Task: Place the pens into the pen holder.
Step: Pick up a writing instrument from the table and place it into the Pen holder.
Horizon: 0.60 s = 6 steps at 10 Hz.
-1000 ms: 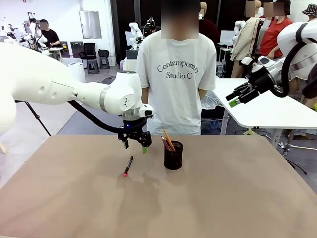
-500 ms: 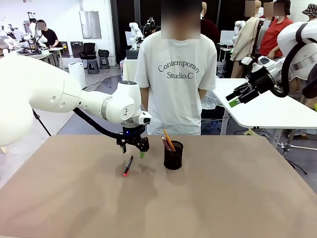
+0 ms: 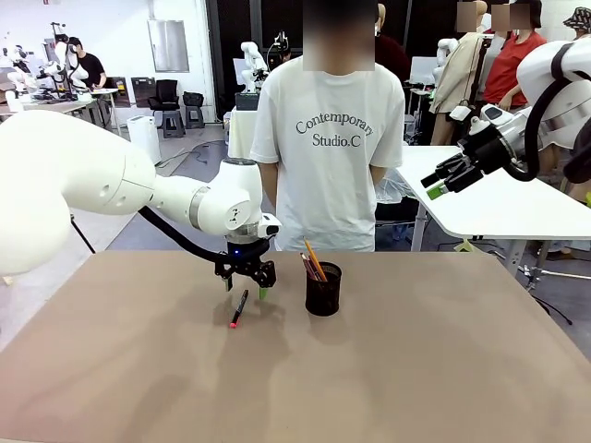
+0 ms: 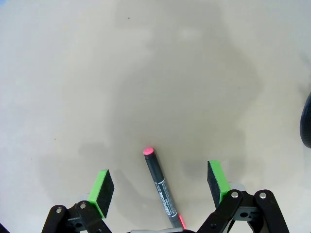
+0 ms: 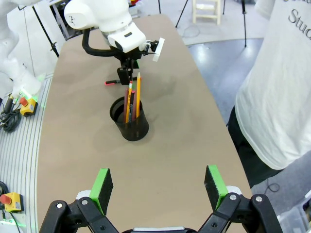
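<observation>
Since the earlier front frames, the left gripper [image 3: 246, 284] has moved lower and slightly toward the 9 o'clock side, and now hangs just above the far end of the black pen [image 3: 239, 308]. The right gripper [image 3: 440, 182] has kept its raised position at 2 o'clock.

Nearest in the front view, the black pen lies flat on the brown table [image 3: 416, 369], its red tip pointing toward 6 o'clock. In the left wrist view, the pen [image 4: 160, 187] lies between the two green pads [image 4: 102, 185], touching neither; the left gripper [image 4: 158, 184] stands wide. Its red tip points toward 12 o'clock in that view.

Just beyond, at 3 o'clock from the pen, the pen holder [image 3: 323, 289] stands upright. It contains yellow pencils [image 3: 314, 259] and reddish-brown pens [image 3: 307, 267], all leaning toward 11 o'clock. The right wrist view shows the holder [image 5: 129, 122] with several sticks inside, and the right gripper [image 5: 158, 184] wide and empty.

Farthest, a person [image 3: 332, 148] in a white shirt stands at the table's far edge.
</observation>
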Tool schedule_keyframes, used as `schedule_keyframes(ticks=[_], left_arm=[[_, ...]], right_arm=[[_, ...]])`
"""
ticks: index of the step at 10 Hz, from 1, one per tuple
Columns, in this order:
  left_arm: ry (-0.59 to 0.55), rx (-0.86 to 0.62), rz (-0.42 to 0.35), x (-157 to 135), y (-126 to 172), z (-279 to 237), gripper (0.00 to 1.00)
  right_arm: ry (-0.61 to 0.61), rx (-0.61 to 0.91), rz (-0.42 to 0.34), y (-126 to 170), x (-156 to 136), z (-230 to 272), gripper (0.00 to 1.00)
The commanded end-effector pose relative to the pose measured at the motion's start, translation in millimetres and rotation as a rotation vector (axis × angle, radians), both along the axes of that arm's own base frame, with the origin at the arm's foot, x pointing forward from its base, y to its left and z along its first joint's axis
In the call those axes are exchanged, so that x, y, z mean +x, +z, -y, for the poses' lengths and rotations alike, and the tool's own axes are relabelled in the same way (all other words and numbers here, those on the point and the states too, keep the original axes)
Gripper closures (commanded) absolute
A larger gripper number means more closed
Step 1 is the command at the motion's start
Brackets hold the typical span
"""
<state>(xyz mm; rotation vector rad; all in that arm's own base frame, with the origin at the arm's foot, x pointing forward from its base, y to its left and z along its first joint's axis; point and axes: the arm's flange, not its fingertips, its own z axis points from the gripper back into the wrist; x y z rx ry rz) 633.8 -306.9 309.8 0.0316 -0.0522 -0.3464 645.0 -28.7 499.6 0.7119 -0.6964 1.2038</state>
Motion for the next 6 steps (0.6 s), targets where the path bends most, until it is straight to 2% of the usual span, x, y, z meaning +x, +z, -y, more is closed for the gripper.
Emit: schedule_keyframes(ticks=[1,5,6], left_arm=[[0.046,0.011,0.01,2.0,1.5,0.2,0.1],[0.062,0.021,-0.011,1.0,0.4,0.1,0.9],[0.064,0.026,-0.013,0.4,0.5,-0.3,1.0]], right_arm=[[-0.002,-0.002,0.004,2.0,-0.3,-0.5,0.0],[-0.002,-0.002,0.004,2.0,-0.3,-0.5,0.0],[-0.002,-0.002,0.004,2.0,-0.3,-0.5,0.0]])
